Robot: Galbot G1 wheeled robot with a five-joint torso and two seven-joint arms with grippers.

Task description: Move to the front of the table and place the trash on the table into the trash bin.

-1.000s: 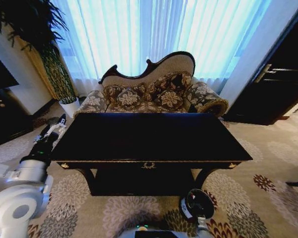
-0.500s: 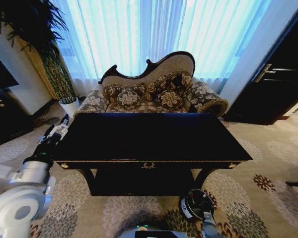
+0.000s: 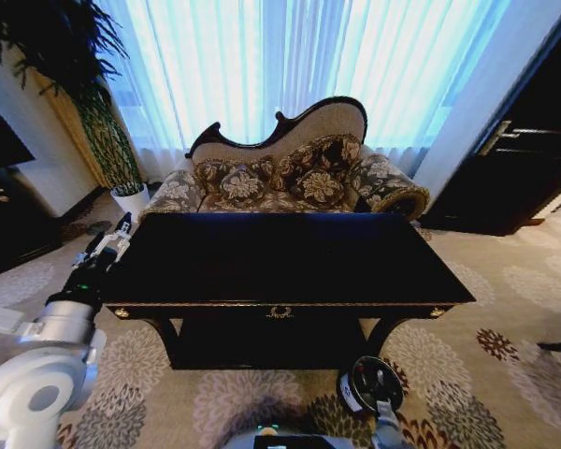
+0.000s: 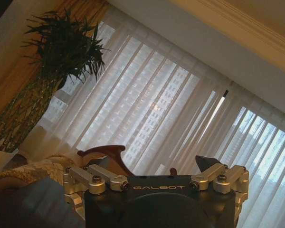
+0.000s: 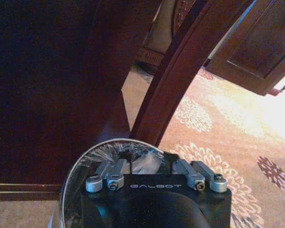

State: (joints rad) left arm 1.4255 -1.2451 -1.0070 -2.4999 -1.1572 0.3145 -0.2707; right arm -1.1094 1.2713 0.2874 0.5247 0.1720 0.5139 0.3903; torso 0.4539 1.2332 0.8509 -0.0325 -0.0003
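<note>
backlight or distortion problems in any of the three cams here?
Head view: strong backlight from the sheer white curtains leaves the dark glossy wooden table top near black; wide-angle bending shows at the frame edges. Left wrist view: the left claw is dim against bright curtains. Right wrist view: the carpet is overexposed at one side, and the right claw hangs over the round foil-lined trash bin.

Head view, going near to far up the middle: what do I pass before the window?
Trash bin on the carpet → front rail of the table with its gold emblem → the table's dark top → patterned sofa → sheer curtains. The left pincer hangs off the table's left end.
</note>
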